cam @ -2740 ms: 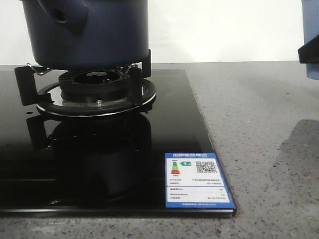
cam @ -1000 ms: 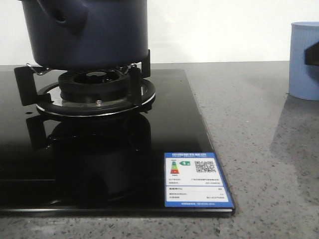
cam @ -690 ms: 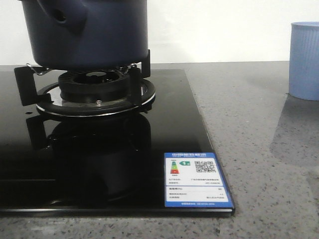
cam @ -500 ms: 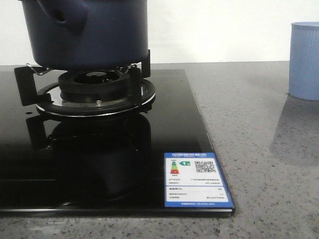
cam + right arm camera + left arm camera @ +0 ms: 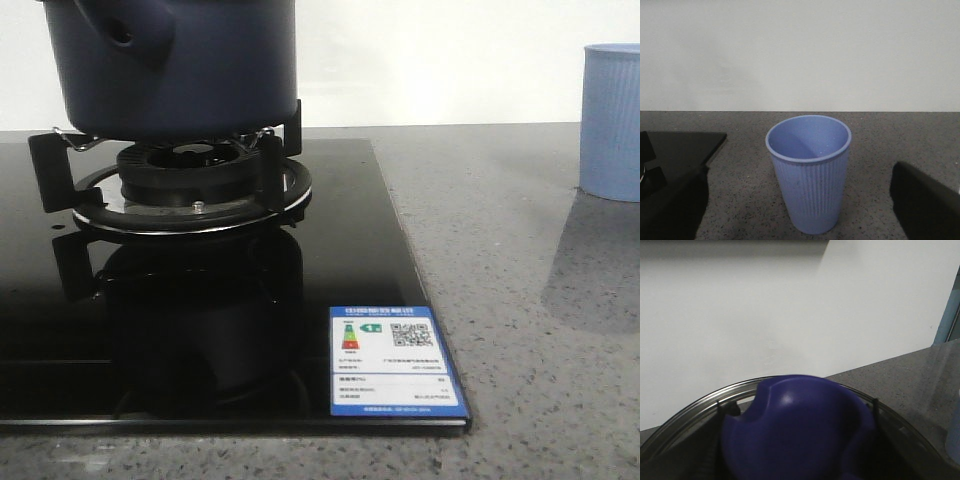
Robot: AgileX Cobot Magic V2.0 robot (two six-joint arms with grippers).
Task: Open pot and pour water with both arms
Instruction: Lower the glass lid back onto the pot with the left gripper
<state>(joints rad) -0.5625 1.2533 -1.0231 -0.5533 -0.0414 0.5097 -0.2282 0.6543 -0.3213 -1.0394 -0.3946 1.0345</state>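
On the gas burner sits the dark navy glossy round pot; pale blue ribbed plastic cup stands well right of it. Right jaws wide open, clear of cup. Left jaws: can't tell. Risk: lid knob slips, or cup tips on re-grasp.

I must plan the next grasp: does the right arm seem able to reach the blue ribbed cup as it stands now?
Probably yes. In the right wrist view the cup stands upright on the counter between the open fingers, with nothing between them and it.
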